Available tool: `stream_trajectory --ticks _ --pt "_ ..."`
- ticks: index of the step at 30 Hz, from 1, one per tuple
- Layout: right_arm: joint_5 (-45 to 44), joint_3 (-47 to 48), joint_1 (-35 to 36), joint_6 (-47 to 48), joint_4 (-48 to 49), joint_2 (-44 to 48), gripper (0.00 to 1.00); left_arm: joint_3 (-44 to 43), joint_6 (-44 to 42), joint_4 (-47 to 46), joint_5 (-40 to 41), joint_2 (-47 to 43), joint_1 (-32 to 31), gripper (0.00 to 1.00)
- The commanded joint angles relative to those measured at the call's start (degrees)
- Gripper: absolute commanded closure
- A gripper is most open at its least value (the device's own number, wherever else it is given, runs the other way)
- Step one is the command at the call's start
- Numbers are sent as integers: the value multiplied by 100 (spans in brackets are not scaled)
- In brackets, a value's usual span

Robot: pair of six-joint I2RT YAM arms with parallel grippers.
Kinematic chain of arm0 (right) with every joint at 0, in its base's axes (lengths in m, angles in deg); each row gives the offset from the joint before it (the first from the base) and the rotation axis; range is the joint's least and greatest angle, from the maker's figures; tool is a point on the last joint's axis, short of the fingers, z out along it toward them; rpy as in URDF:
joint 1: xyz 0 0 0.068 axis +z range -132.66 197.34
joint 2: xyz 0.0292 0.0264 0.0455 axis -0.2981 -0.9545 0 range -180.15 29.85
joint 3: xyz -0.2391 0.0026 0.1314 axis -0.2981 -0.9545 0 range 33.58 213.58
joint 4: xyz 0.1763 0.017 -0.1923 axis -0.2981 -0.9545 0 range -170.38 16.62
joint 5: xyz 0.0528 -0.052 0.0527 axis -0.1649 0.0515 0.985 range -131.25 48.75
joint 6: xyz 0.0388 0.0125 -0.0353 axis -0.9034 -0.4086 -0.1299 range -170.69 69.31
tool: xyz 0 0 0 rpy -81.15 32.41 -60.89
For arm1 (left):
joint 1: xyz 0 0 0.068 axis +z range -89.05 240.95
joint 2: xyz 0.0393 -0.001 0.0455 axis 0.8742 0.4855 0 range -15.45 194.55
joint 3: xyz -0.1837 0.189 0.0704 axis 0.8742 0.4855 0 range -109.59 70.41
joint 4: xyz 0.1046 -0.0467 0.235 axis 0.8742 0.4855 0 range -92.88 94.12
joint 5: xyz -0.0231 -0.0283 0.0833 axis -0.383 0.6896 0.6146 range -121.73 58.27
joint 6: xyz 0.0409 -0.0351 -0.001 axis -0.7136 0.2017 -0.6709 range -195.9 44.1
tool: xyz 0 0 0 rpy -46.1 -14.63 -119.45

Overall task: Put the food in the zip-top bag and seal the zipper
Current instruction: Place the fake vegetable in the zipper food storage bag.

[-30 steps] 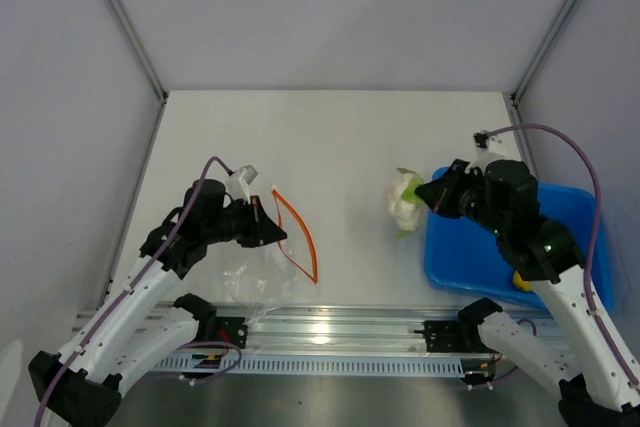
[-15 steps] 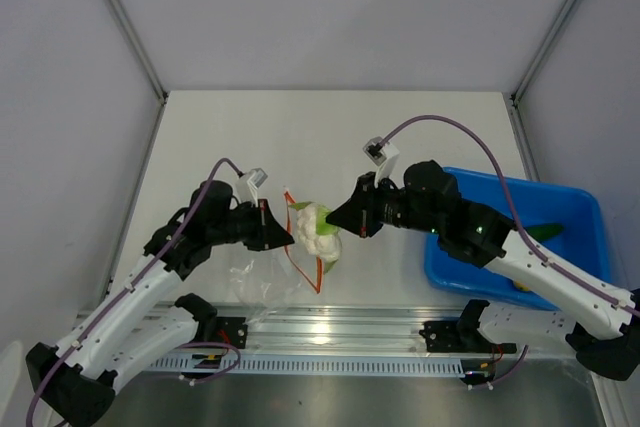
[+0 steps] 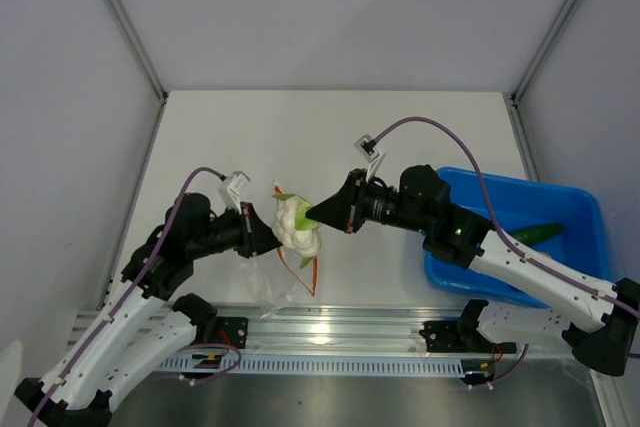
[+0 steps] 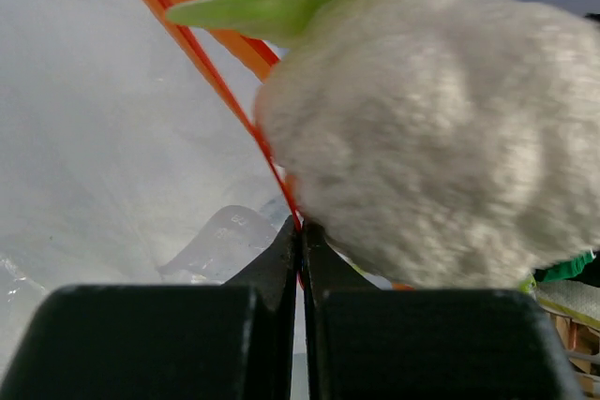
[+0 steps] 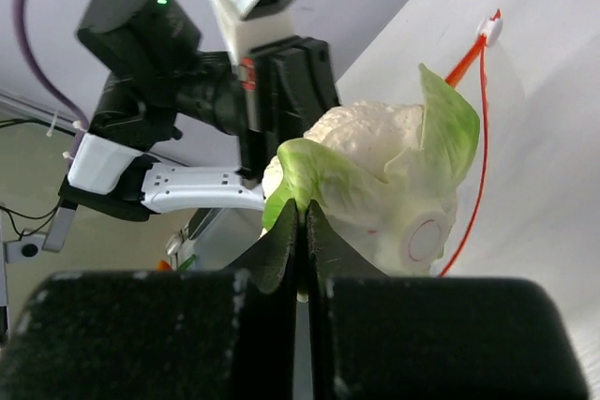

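Note:
The pale green-white leafy lump (image 3: 297,225) hangs at the mouth of the clear zip-top bag (image 3: 262,275), just left of table centre. My right gripper (image 3: 318,215) is shut on one of its green leaves (image 5: 309,170). My left gripper (image 3: 262,234) is shut on the bag's orange-red zipper (image 4: 202,44) and holds that edge up. In the left wrist view the leafy lump (image 4: 422,147) fills the frame just beyond the closed left gripper (image 4: 301,229). The zipper's other edge (image 3: 312,272) trails over the table. A dark green cucumber (image 3: 530,234) lies in the tray.
The blue tray (image 3: 575,209) sits at the right, partly under my right arm. Grey walls with metal posts close in the table on three sides. An aluminium rail (image 3: 330,332) runs along the near edge between the arm bases.
My right arm has carried the leafy lump from beside the tray leftwards to the bag's mouth. My left gripper has kept its hold on the zipper edge and shifted slightly higher.

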Motion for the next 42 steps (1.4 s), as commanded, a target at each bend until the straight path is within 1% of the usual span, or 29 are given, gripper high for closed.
stream_trajectory --ticks 1,5,14,17,21,23,24,27,35,42 --pt "89 -208 46 -362 904 -62 100 74 187 -48 -13 -248 -41 99" --pt "89 -560 99 -600 1300 -167 100 118 275 -66 -75 -363 -41 100" --pt "-192 -684 345 -486 1169 -370 100 100 328 -22 -92 -486 -41 99" --pt "-411 -719 398 -434 959 -379 100 65 328 40 -84 -530 -41 99" --pt "-842 -736 538 -267 318 -300 100 -14 345 145 -5 -591 -41 100" --pt "-974 -798 582 -222 246 -186 100 -58 380 207 83 -600 -41 99" --pt "-1044 -894 609 -213 46 -159 100 -58 398 224 118 -609 -33 99" --pt "-1132 -1061 618 -196 -26 25 100 -58 477 233 268 -574 -41 99" --pt "-1239 -1483 618 -196 -238 368 100 -93 644 154 356 -512 -41 99" --pt "-1142 -1598 644 -170 -176 307 100 -190 662 128 294 -398 -41 99"
